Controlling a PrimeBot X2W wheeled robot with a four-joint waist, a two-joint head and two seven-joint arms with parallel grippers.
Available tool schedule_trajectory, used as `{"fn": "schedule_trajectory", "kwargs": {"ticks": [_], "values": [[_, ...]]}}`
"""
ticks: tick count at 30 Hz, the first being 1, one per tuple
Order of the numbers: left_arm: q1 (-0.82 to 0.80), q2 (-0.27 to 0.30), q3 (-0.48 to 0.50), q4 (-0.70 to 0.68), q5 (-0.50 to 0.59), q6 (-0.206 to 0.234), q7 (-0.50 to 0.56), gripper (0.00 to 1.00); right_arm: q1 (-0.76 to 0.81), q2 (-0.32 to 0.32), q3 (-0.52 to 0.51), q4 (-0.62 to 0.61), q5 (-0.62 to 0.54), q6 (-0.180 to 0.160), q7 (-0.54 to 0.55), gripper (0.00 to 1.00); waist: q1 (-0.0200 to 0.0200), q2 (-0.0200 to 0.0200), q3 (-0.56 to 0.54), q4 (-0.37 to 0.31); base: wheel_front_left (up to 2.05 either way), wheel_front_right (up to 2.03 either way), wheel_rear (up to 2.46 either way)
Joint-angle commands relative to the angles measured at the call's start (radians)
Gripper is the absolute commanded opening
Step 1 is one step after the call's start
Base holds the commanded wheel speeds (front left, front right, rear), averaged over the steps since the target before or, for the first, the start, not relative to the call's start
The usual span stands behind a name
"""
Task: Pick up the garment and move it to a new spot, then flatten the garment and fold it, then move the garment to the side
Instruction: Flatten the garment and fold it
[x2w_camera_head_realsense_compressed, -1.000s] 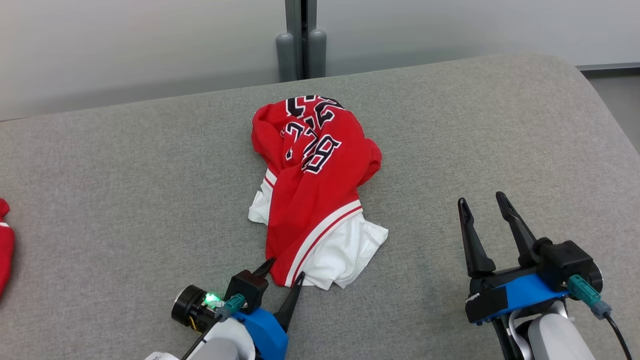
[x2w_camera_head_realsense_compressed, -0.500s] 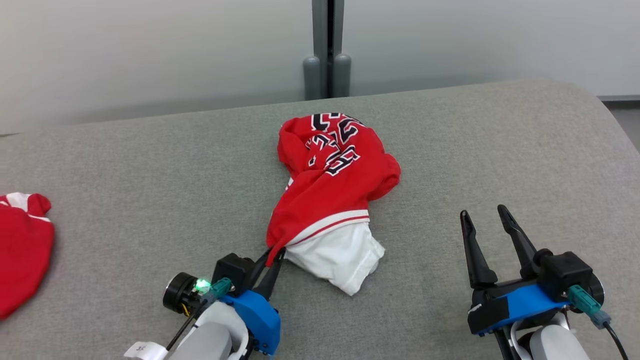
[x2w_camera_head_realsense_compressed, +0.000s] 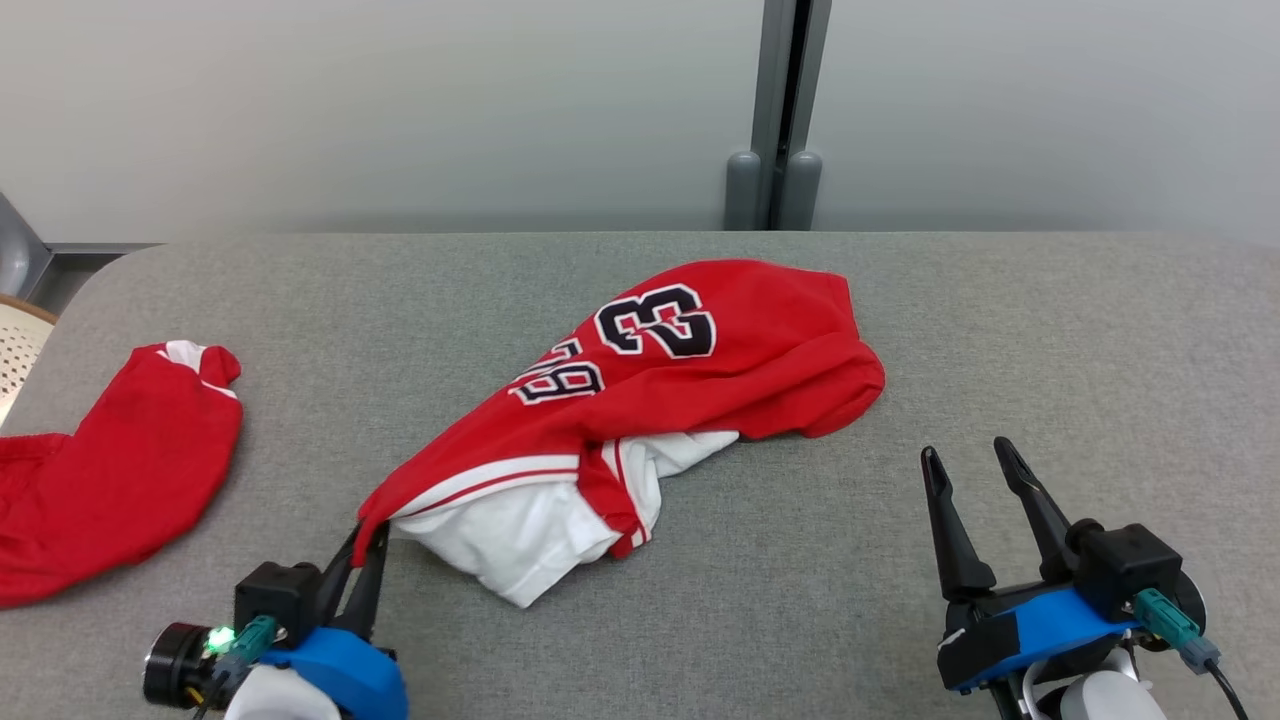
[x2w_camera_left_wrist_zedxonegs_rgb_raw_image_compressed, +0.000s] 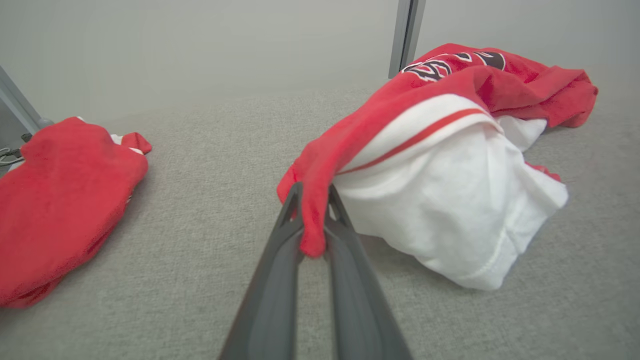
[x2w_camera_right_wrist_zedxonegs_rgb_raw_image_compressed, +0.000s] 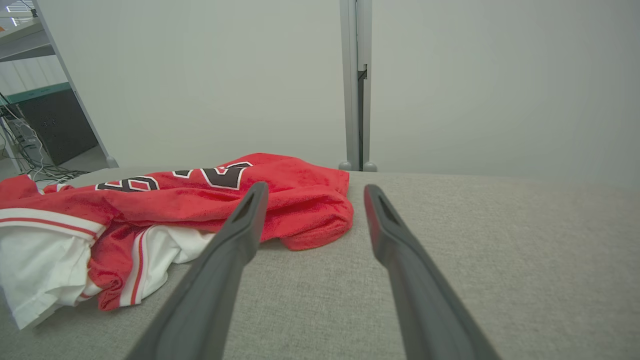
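Left pincer (x2w_camera_left_wrist_zedxonegs_rgb_raw_image_compressed: 312, 197) is clamped on a red corner of the jersey (x2w_camera_head_realsense_compressed: 690, 360), so this is step one: pick up and relocate.

Progress, my read: the grasp is made, the move isn't finished. Most of the cloth lies on the worktop (x2w_camera_head_realsense_compressed: 1050, 330); the pinched corner and the stretch behind it look lifted. Flatten, fold and move aside are all left to do.

Grip detail: fingers nearly together with a thin fold of red fabric nipped between the tips. In the left wrist view a bit of it pokes out below the pinch. The red-and-white hem band runs from the tips toward the numbered panel. White lining is bunched just beside the tips and sags onto the worktop.

Right pincer (x2w_camera_head_realsense_compressed: 968, 452) is wide open and holds nothing. It sits over the near right of the worktop, apart from the jersey; the nearest cloth is the red bulge at the jersey's right end.

Jersey sits mid-worktop, crumpled, numbers up, drawn diagonally toward the left pincer. Other garment (x2w_camera_head_realsense_compressed: 110, 480), also red, lies at the left edge, well apart.

Risk: a one-corner, thin pinch could slip under drag.
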Motion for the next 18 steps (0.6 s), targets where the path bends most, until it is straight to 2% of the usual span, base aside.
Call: {"fn": "schedule_trajectory", "kwargs": {"ticks": [1, 6, 9, 10, 11, 12, 16, 18], "values": [[0.021, 0.017, 0.019, -0.011, -0.011, 0.013, -0.003, 0.0, 0.012, -0.001, 0.0, 0.003, 0.003, 0.0, -0.003, 1.0, 0.0001, 0.0, 0.0, 0.01, 0.0, 0.0, 0.0], [0.068, 0.061, 0.06, -0.029, -0.036, 0.042, -0.002, 0.0, 0.011, -0.001, 0.001, 0.007, 0.005, 0.0, -0.003, 1.0, 0.0001, 0.0, -0.004, 0.022, 0.0, 0.0, 0.0], [0.079, 0.067, 0.066, -0.043, -0.046, 0.046, 0.002, 0.0, 0.011, -0.001, -0.001, 0.011, 0.005, 0.0, -0.003, 1.0, 0.0001, 0.0, -0.006, 0.027, 0.0, 0.0, 0.0], [0.081, 0.066, 0.067, -0.048, -0.047, 0.045, 0.002, 0.24, 0.011, -0.001, -0.001, 0.012, 0.005, 0.0, -0.003, 1.0, 0.0001, 0.0, -0.007, 0.028, 0.0, 0.0, 0.0], [0.08, 0.063, 0.065, -0.054, -0.048, 0.042, 0.001, 0.83, 0.012, -0.001, -0.002, 0.013, 0.005, 0.0, -0.003, 1.0, 0.0001, 0.0, -0.008, 0.029, 0.0, 0.0, 0.0], [0.078, 0.054, 0.065, -0.069, -0.049, 0.042, 0.001, 1.0, 0.012, -0.001, -0.003, 0.013, 0.004, 0.0, -0.003, 1.0, 0.0001, 0.0, -0.01, 0.031, 0.0, 0.0, 0.0], [0.072, 0.04, 0.075, -0.128, -0.054, 0.035, -0.002, 1.0, 0.014, -0.001, -0.006, 0.015, 0.003, 0.0, -0.003, 1.0, 0.0001, 0.0, -0.014, 0.035, 0.0, 0.0, 0.0], [0.078, 0.021, 0.115, -0.221, -0.042, 0.035, -0.003, 1.0, 0.013, -0.001, -0.007, 0.015, 0.005, 0.0, -0.003, 1.0, 0.0001, 0.0, -0.016, 0.037, 0.0, 0.0, 0.0]]}}
